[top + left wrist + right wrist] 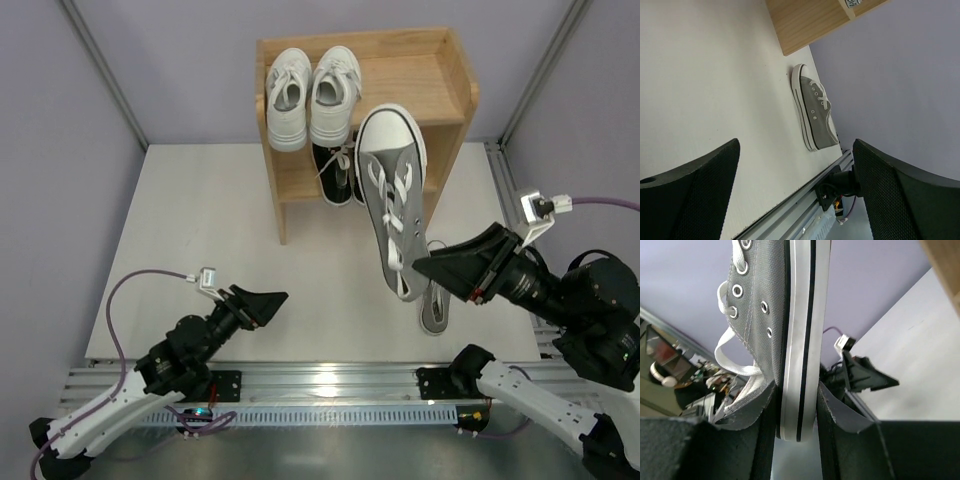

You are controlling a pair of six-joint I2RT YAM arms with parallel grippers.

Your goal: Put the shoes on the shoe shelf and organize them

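Top external view: the right hand (425,268) holds the grey shoe (390,170) aloft by its heel, toe ahead toward the shoe shelf (445,80). The white pair (310,95) sits on top and a black shoe (335,172) below.

Left wrist view: the left hand (797,180) is spread wide and empty. The second grey shoe (815,117) lies ahead on the tabletop (715,75).

Right wrist view: the fingers (767,440) pinch the heel and sole. The next move is probably to carry the shoe forward and set it level on free shelf space.

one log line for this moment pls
right end effector: shut on grey sneaker heel, raised, toe toward shelf | left end effector: open, empty | white pair: shelf top | second grey sneaker: on table
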